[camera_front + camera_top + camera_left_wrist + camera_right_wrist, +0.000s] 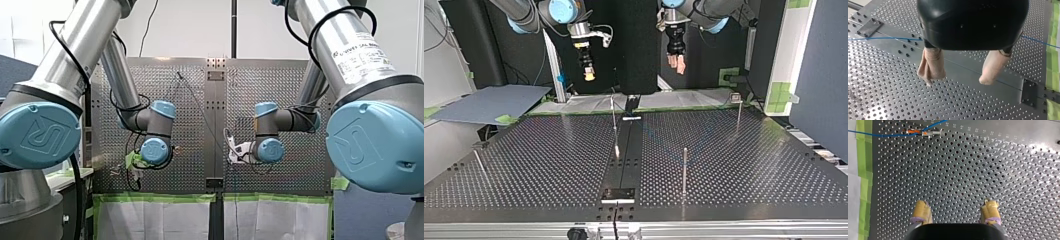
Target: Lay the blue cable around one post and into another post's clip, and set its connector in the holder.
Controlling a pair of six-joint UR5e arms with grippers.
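**Both grippers raised and empty, cable down on the table**

Held left gripper (958,79) above the perforated table (885,100), pointing down, beige-padded fingers (931,65) spread apart with nothing between. Hung right gripper (956,206) over open holes the same way, yellow pads (921,211) parted and empty. Showed both well above the table in the top view. Traced the blue cable (885,38) as 1 thin line across the table under the left gripper. Met a small metal-and-orange fitting (925,131) well ahead of the right gripper, near green tape (863,170).
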